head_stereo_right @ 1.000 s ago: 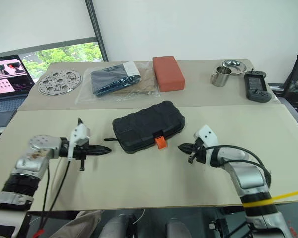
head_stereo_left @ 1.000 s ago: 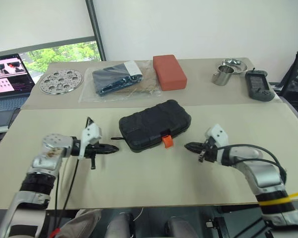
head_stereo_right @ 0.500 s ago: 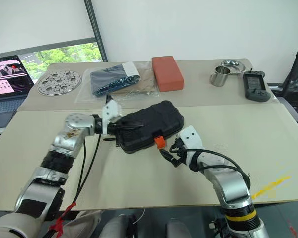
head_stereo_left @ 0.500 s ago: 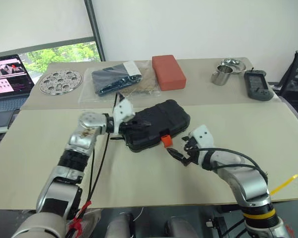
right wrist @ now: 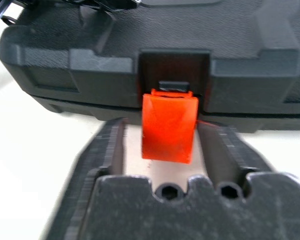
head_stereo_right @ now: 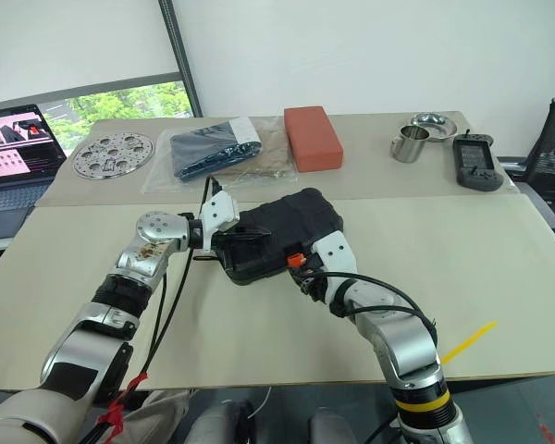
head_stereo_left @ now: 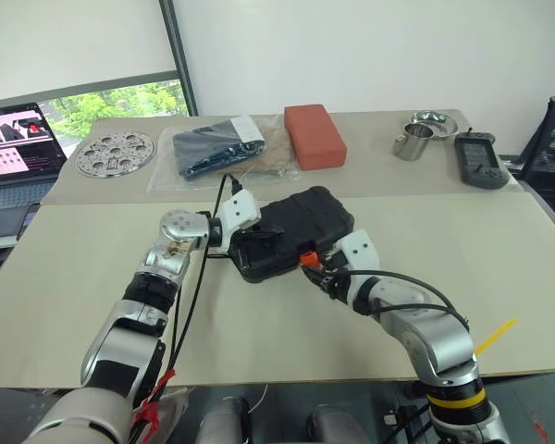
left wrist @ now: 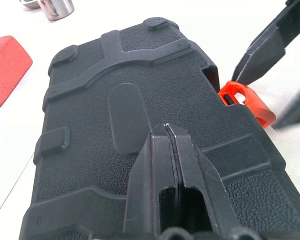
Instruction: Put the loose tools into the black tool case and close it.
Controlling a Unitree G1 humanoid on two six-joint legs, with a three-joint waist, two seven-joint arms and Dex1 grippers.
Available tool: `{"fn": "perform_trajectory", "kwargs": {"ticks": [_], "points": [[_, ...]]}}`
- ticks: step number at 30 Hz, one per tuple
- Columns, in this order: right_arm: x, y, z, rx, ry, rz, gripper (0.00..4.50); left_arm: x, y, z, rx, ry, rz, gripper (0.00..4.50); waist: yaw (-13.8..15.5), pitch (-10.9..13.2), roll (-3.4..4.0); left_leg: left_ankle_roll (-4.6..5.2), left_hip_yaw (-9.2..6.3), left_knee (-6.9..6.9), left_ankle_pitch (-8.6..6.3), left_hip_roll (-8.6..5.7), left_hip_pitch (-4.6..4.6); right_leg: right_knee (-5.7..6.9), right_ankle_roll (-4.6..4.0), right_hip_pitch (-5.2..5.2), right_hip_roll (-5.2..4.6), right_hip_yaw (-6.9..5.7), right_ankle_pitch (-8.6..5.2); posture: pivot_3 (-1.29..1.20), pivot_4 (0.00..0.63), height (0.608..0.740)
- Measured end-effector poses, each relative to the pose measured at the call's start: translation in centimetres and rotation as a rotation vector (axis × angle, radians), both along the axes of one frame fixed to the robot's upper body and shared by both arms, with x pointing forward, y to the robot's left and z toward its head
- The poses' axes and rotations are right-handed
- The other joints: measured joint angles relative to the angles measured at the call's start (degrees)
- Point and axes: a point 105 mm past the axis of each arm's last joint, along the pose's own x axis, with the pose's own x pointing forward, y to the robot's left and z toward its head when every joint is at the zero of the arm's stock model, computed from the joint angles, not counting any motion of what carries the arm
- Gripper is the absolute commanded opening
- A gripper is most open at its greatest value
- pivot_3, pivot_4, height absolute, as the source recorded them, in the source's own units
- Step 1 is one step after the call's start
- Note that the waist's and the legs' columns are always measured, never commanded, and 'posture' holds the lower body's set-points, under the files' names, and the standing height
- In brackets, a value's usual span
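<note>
The black tool case lies closed in the middle of the near table, its small orange latch facing me and flipped outward. My left gripper is shut, and its fingertips rest on the lid just left of the case's middle. Reaching in from the front, my right gripper is open. Its two fingers straddle the latch, with a small gap on each side. The loose tools are out of view.
On the far table lie a clear bag with a dark bundle, a red-orange block, a round perforated metal plate, a metal cup, a bowl and a handheld device. A laptop stands far left.
My left gripper swung right from the bare table onto the case's lid. My right gripper moved left from the table to the orange latch and now has its fingers around it.
</note>
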Motion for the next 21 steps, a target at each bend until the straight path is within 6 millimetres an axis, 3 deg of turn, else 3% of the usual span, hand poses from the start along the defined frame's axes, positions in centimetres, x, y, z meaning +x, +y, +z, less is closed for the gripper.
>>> {"fn": "perform_trajectory", "kwargs": {"ticks": [21], "points": [[0.17,0.42,0.14,0.002,-0.014,-0.017,1.15,-0.25,-0.21,-0.51,-0.003,0.002,-0.001,0.00,-0.25,-0.02,0.01,0.00,0.00,-0.01,0.00,0.01,-0.01,0.00,0.00,-0.03,0.01,0.01,0.00,0.00,0.150,0.740]]}}
